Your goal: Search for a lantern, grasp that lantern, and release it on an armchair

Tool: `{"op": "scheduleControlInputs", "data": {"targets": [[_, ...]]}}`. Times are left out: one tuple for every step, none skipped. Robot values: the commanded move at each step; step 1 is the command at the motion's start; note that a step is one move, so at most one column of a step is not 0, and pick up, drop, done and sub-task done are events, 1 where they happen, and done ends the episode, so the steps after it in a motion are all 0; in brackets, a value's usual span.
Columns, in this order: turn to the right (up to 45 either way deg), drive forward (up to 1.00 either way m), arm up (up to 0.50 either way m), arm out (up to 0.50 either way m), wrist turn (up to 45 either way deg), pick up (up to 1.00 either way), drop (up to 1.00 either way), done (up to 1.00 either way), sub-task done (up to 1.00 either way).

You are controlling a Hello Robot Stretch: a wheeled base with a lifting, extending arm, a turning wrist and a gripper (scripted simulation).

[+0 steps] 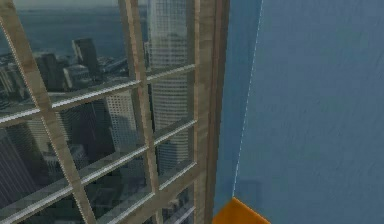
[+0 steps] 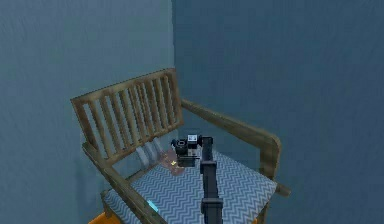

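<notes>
In the forward view I am facing a tall window (image 1: pixel 100 110) with a pale wooden frame, and towers of a city show through its panes. To the view's right of it stands a plain blue wall (image 1: pixel 320 100), and at the bottom edge a corner of the orange floor shows to the right of the window frame. In the arm side view I see a wooden armchair (image 2: pixel 130 115) with a slatted back and curved armrests, set in the corner of two blue-grey walls. Its seat carries a grey cushion (image 2: pixel 240 185) with a zigzag pattern. The dark arm (image 2: pixel 210 188) rises from the bottom edge over that cushion. The hand (image 2: pixel 174 152) sits at its far end, above the rear of the seat and close to the slats. Just beside the fingers is a small pale shape (image 2: pixel 158 157) with a warm glint, too small for me to call a lantern with confidence. With the cushion right behind it, I cannot tell whether the hand holds anything or how its fingers stand.
</notes>
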Motion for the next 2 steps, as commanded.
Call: {"op": "scheduleControlInputs", "data": {"targets": [[0.0, 0.0, 0.1, 0.0, 0.0, 0.0, 0.0, 0.0, 0.0], [0.0, 0.0, 0.0, -0.08, 0.0, 0.0, 0.0, 0.0, 0.0]]}}
